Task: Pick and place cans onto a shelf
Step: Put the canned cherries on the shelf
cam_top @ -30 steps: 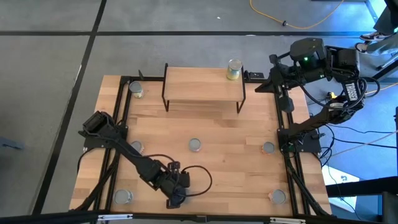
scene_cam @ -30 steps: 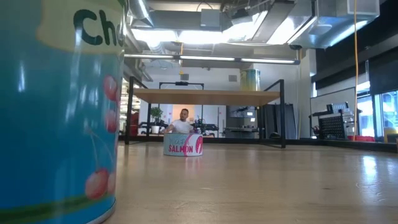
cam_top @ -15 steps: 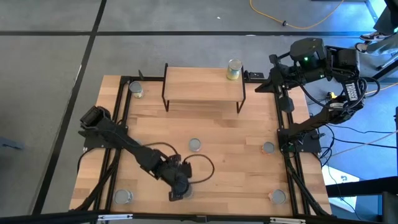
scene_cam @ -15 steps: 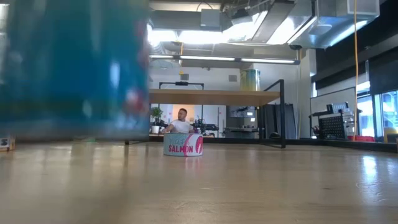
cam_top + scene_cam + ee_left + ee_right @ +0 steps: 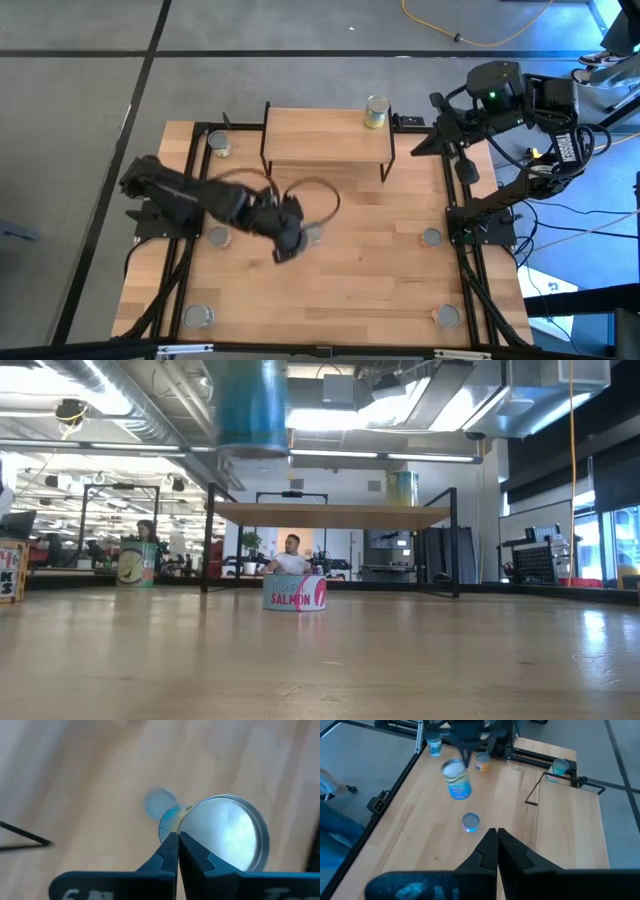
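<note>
My left gripper point(image 5: 285, 240) is shut on a blue-labelled can point(image 5: 456, 781) with a silvery top point(image 5: 227, 832), held high above the table's middle. The can also shows at the top of the low view point(image 5: 250, 405). The shelf point(image 5: 325, 135) stands at the far side on thin black legs, and a yellow-green can point(image 5: 376, 111) stands on its right end. A low salmon can point(image 5: 313, 233) stands on the table just below the held can. My right gripper point(image 5: 495, 845) is shut and empty, raised beyond the shelf's right end point(image 5: 432, 135). My left gripper pinches the blue can at the edge of its top rim point(image 5: 184, 827) between its two fingers, which stand almost together. The fingers come from above, pointing down. The can hangs below them, tilted and lifted clear of the table.
More cans stand on the table: one at the far left corner point(image 5: 219, 145), one at the left edge point(image 5: 217, 237), one at the right point(image 5: 431, 237), and one in each near corner point(image 5: 198, 316) point(image 5: 447, 316). Black rails run along the table's edges.
My left gripper has lifted the blue can off the table near its near edge. It has carried the can up and toward the far edge, to above the table's middle. The can has risen well clear of the table and now hangs tilted.
</note>
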{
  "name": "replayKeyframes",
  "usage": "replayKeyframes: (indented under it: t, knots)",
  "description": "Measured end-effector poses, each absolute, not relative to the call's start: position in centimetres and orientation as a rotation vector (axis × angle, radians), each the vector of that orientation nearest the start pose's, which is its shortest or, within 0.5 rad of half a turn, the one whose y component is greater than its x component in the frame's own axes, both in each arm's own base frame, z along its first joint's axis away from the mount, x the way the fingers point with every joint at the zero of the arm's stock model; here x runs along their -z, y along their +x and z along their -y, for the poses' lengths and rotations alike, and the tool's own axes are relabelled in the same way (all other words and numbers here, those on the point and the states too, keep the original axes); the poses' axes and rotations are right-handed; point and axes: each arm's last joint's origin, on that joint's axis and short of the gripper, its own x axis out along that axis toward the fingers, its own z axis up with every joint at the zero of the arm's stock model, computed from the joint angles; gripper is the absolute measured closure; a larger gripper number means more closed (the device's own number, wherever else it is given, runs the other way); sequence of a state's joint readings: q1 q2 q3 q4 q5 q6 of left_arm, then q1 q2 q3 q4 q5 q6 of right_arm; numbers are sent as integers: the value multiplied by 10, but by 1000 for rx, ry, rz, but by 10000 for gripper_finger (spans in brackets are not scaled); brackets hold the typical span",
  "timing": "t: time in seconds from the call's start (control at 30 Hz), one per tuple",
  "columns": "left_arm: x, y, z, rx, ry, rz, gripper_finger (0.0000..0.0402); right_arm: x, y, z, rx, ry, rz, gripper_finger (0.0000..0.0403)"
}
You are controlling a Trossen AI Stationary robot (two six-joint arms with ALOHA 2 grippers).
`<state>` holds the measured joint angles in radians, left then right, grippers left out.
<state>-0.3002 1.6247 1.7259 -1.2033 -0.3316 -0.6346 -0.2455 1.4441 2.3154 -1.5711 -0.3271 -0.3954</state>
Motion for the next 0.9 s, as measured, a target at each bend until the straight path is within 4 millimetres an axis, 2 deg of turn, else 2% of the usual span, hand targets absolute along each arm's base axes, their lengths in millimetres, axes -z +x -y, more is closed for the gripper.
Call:
replayKeyframes:
  t: [0.2, 0.43, 0.7, 0.9]
  knots:
    - [-411, 304, 36, -387, -154, -904, 401, -530, 168, 32, -215, -183, -641, 396]
    - [-435, 300, -17, -401, -35, -877, 401, -530, 168, 32, -216, -182, -640, 396]
    - [-438, 294, -76, -317, -2, -893, 401, -530, 170, 32, -255, -166, -633, 396]
    - [-437, 301, -104, -263, 56, -837, 401, -525, 182, 35, -254, -133, -662, 396]
